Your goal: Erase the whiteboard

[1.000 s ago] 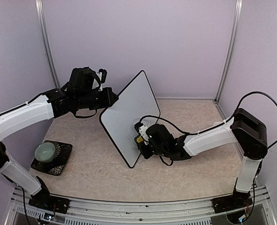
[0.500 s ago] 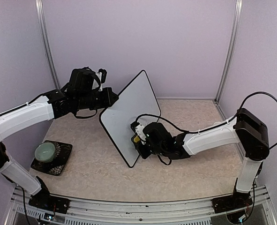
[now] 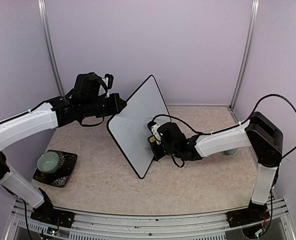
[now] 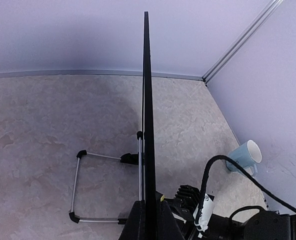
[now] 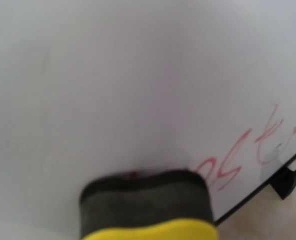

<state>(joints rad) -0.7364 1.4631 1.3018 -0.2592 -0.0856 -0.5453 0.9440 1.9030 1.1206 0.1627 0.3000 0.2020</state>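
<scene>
Two outstretched arms: left end effector on whiteboard edge, eraser against face

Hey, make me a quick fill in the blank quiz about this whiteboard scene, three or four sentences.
1. The left gripper clamps the whiteboard by its thin black ____.
2. The writing on the board is ____ in colour.
3. The right gripper holds a ____ eraser with a dark pad against the board.
4. The mug near the right wall is light ____.
Missing words: frame, red, yellow, blue.
</scene>
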